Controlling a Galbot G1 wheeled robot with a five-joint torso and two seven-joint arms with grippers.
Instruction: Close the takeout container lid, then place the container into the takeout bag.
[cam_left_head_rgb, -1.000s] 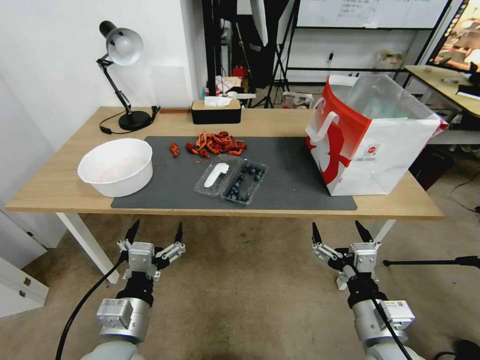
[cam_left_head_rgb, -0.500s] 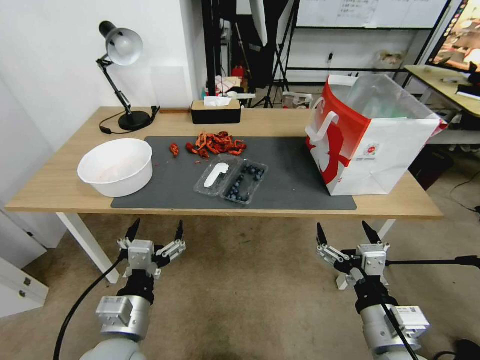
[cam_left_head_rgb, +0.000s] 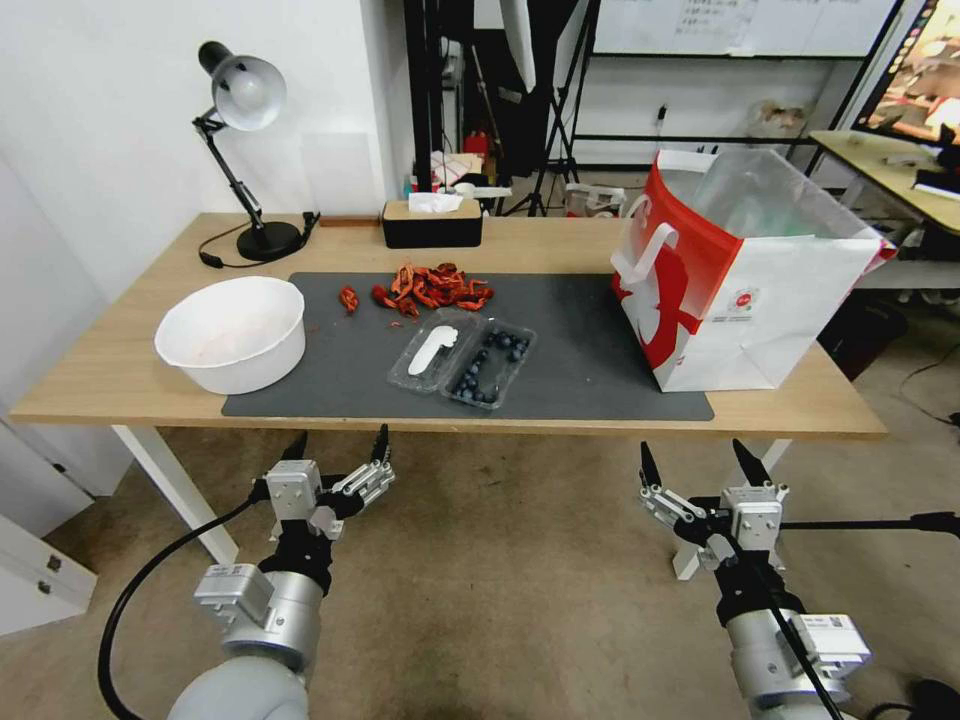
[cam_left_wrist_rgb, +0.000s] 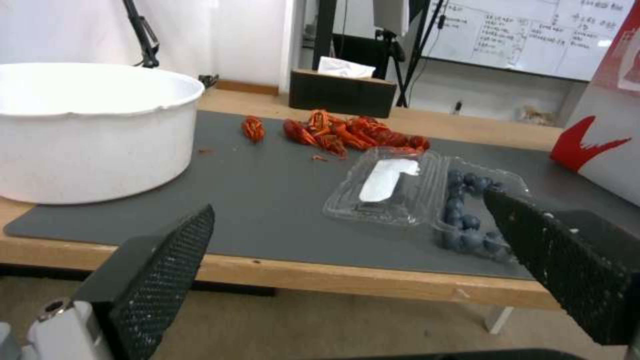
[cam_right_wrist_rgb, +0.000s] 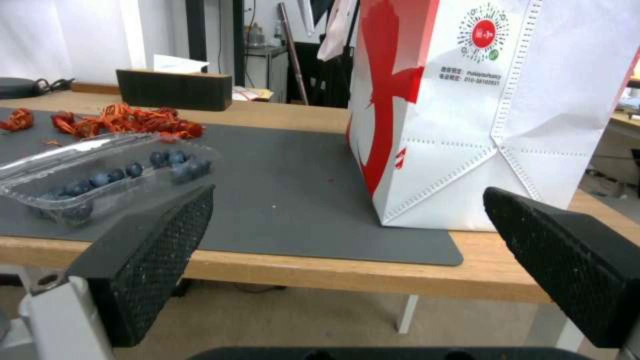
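Left hand, fingers spread and empty, now nearer the small clear clamshell container, lid unclosed.

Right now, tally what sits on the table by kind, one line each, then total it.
Clamshell container, lid open: 1
White bowl: 1
Takeout bag: 1
Desk lamp: 1
Tissue box: 1
Grey mat: 1
Pile of red scraps: 1
Total: 7

A wooden table with a desk lamp stands against a white wall on brownish floor.
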